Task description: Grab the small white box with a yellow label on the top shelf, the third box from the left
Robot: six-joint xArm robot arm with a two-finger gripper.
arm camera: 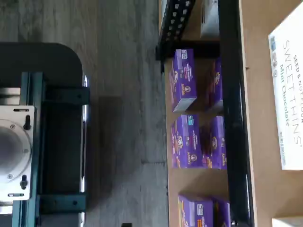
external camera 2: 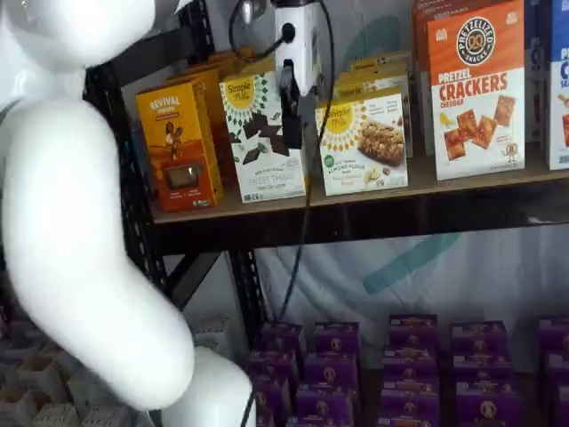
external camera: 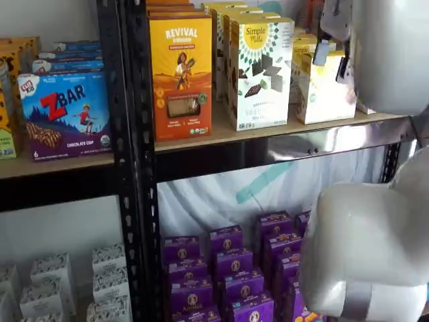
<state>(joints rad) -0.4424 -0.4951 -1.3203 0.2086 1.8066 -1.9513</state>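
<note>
Here, gripper (external camera 2: 292, 111) before the small white box (external camera 2: 365, 142), jaws' gap unreadable, apparently holding nothing.

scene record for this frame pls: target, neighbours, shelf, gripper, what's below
target: small white box, yellow top band, baked bar picture, upright on the top shelf
left neighbour: taller white box with dark chocolate squares
right neighbour: orange-and-white pretzel cracker box
far left: orange Revival box
gripper: gripper hangs in front of the gap between the chocolate-squares box and the target, holding nothing; fingers seen with no clear gap, open or shut unclear
lower shelf: purple boxes in rows
wrist view: mount and white plate in view, gripper fingers not seen
</note>
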